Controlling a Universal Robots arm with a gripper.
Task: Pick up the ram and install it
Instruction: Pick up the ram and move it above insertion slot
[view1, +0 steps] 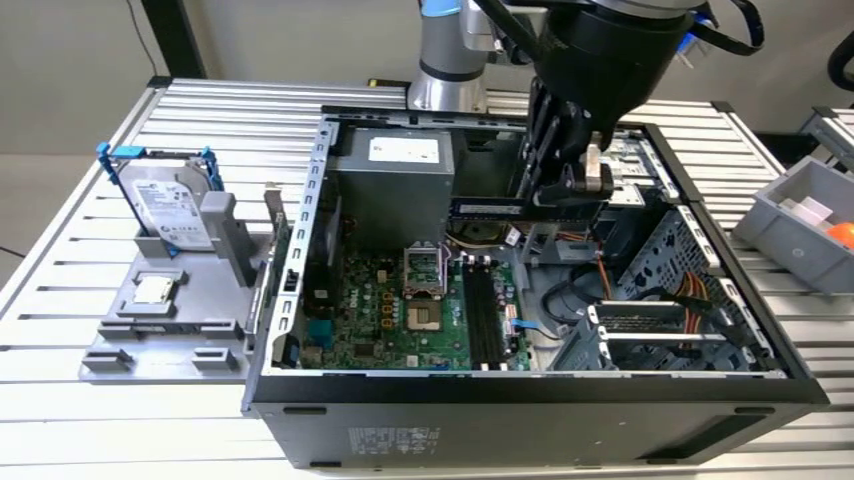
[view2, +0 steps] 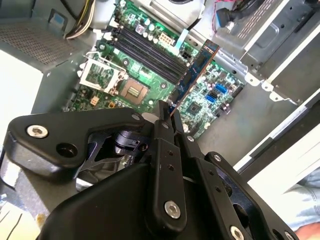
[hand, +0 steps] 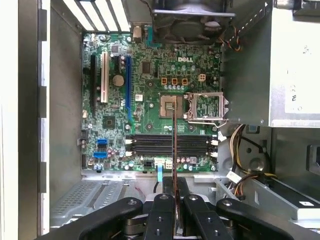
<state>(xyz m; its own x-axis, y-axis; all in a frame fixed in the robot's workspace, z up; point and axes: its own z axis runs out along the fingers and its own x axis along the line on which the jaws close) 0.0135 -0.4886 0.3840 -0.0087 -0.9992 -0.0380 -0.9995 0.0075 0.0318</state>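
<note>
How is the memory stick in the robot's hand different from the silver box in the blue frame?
The memory stick is thin and dark; the silver box is thicker and shiny. The hand holds the memory stick over the board; the silver box stands in a grey holder outside. Both are rectangles.

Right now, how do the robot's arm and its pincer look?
The arm is a silver-grey metal tube with a blue ring. A bulky black housing with looping black cables carries the matte black pincer, made of jointed bars with silver screws.
</note>
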